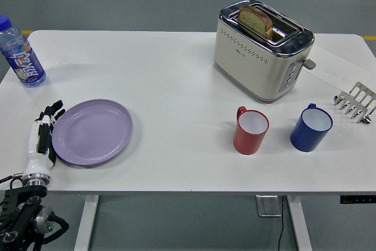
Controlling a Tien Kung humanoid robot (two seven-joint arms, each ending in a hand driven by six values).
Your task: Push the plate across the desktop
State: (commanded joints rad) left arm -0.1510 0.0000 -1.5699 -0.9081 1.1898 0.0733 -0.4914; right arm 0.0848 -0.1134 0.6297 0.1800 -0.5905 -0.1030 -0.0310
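Head view. We judged the push to be at its onset: our left hand (42,139) lay flat at the left rim of the purple plate (92,131), on the near-left part of the white table (176,80). The fingers (51,111) were extended and only slightly spread, with nothing grasped; the inner edge of the hand appeared to touch the plate's rim, although at this angle we could not be sure that contact was made rather than merely close. Our right hand was not in view.

The plate lay level on the tabletop, with open surface to its right. A water bottle (21,54) stood well apart toward the far-left corner. A red mug (251,130) and a blue mug (311,128) stood side by side well to the right, with a toaster (261,48) holding bread (255,21) behind them and a metal rack (355,103) near the right edge.

The next move, in our judgement, called for a steady sideways drive of the flat hand to the right, kept low against the rim so that the plate slid without tilting, and stopped short of the red mug.
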